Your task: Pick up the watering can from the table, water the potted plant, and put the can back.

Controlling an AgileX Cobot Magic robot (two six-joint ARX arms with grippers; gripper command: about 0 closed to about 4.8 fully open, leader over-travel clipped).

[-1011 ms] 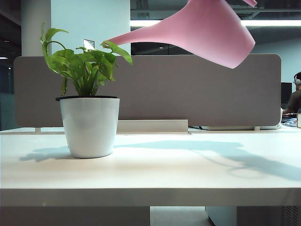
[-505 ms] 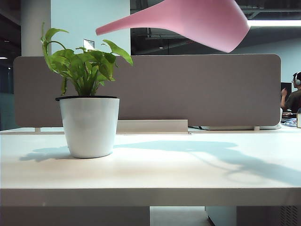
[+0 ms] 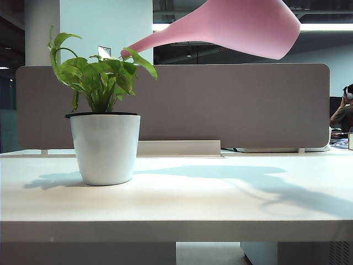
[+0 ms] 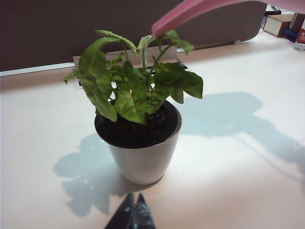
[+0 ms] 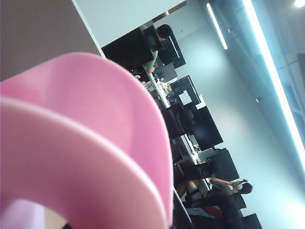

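The pink watering can (image 3: 242, 27) hangs tilted high above the table (image 3: 220, 199), its long spout slanting down to the left. The spout tip sits right at the top leaves of the potted plant (image 3: 105, 146). In the left wrist view the spout (image 4: 186, 12) ends just over the leaves of the plant (image 4: 143, 143). The can's pink handle and body (image 5: 95, 143) fill the right wrist view; my right gripper holds the can, its fingers hidden behind the pink. My left gripper (image 4: 133, 202) is shut and empty, high over the table a little in front of the pot.
A grey partition (image 3: 220, 105) runs along the table's back edge behind the pot. A seated person with headphones (image 3: 345, 110) is beyond it at the far right. Small boxes (image 4: 279, 24) stand at the table's far corner.
The can has risen and rolled further. Its spout tip first lifted clear to the left, then dipped back down onto the plant's top leaves. The left gripper has kept still.
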